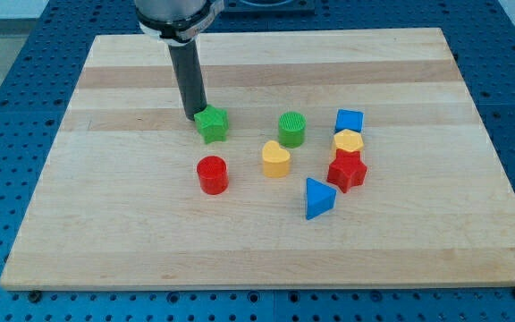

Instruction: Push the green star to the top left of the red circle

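Observation:
The green star (212, 124) lies on the wooden board, just above the red circle (212, 174) with a small gap between them. My tip (195, 115) is at the star's upper left edge and looks to be touching it. The dark rod rises from there toward the view's top. The red circle stands a little below the board's middle, left of the other blocks.
A green circle (292, 129) and a yellow heart (276, 159) lie right of the star. Further right are a blue block (349, 121), a yellow hexagon (348, 141), a red star (347, 171) and a blue triangle (318, 198). The wooden board (105, 224) sits on a blue table.

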Motion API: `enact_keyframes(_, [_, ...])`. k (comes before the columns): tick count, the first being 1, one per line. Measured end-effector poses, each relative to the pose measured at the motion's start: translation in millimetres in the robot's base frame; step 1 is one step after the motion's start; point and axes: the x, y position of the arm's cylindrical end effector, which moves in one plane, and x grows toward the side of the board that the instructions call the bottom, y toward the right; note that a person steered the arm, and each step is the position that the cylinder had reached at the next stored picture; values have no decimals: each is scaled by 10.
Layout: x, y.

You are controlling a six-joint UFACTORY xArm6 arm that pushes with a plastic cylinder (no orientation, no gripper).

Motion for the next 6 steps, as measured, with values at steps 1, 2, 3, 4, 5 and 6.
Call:
enact_keyframes(1, [-196,191])
enact_keyframes(2, [-196,481])
enact_keyframes(3, [-197,489])
enact_keyframes(4, [-44,489])
enact_keyframes(5, [83,429])
enact_keyframes(6, [141,364])
